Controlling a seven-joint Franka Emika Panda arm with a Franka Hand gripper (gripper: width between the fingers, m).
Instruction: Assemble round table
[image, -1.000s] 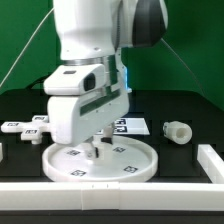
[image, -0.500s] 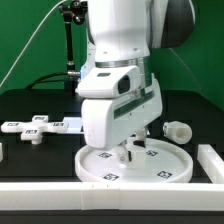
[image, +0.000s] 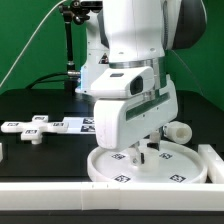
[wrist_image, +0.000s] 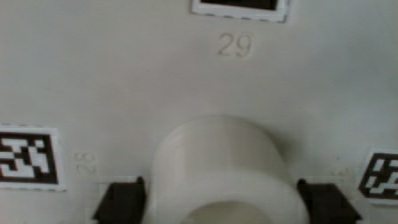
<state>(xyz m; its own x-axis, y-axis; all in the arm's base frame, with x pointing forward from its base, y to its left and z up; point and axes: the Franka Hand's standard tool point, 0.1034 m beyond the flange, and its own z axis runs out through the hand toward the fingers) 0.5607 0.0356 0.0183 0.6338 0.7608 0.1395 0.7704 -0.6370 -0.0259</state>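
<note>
The claw (image: 143, 153) is clenching the round disc (image: 118, 172) by its central stub (wrist_image: 221, 160). The disc is lying flat on the black bench (image: 30, 105), directly beneath the claw, and the cylinder leg (image: 181, 131) is resting near its rim.

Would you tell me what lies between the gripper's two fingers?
The raised white stub of the round disc, clamped between the dark fingers; the wrist view shows it.
</note>
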